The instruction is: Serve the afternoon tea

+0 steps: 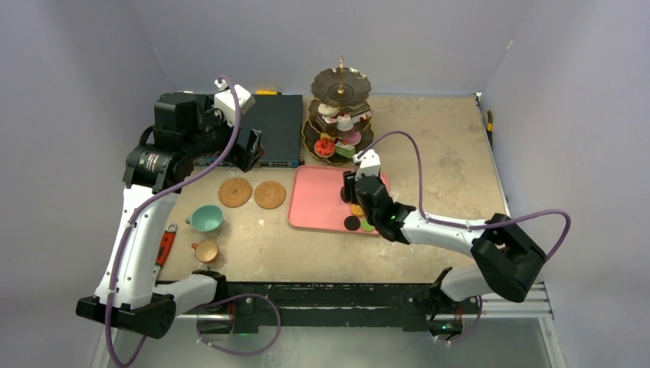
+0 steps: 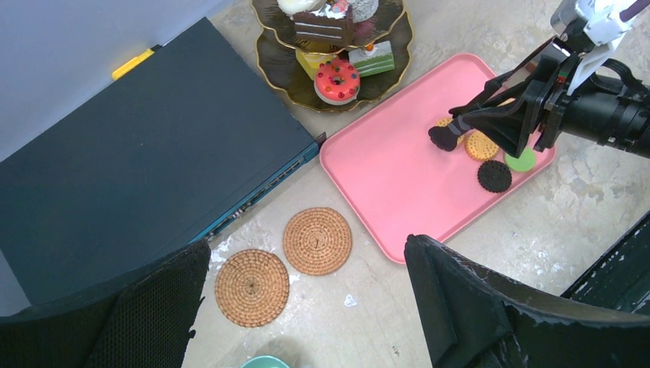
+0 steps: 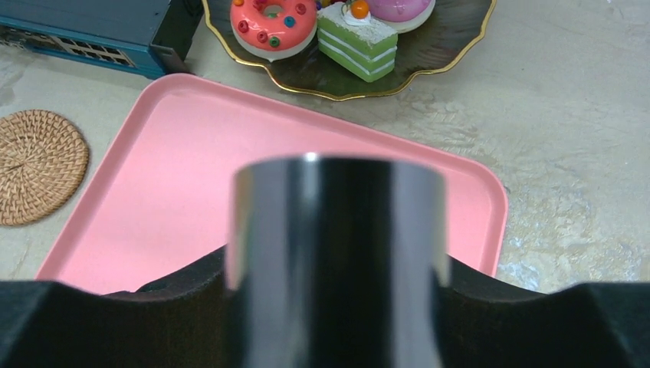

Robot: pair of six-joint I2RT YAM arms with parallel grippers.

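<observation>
beige table (image 1: 437, 146): left jaws gape empty. right jaws grip black tongs (image 2: 497, 116) over the pink tray (image 2: 383, 172).

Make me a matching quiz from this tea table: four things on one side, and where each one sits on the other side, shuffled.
Things
1. teal cup
2. red doughnut
3. black biscuit
4. woven coasters

Places
A. on the pink tray
B. side by side on the table, just left of the tray
C. on the bottom tier of the stand
D. on the table next to the tan cup

Pairs: 1-D, 2-C, 3-A, 4-B
</observation>
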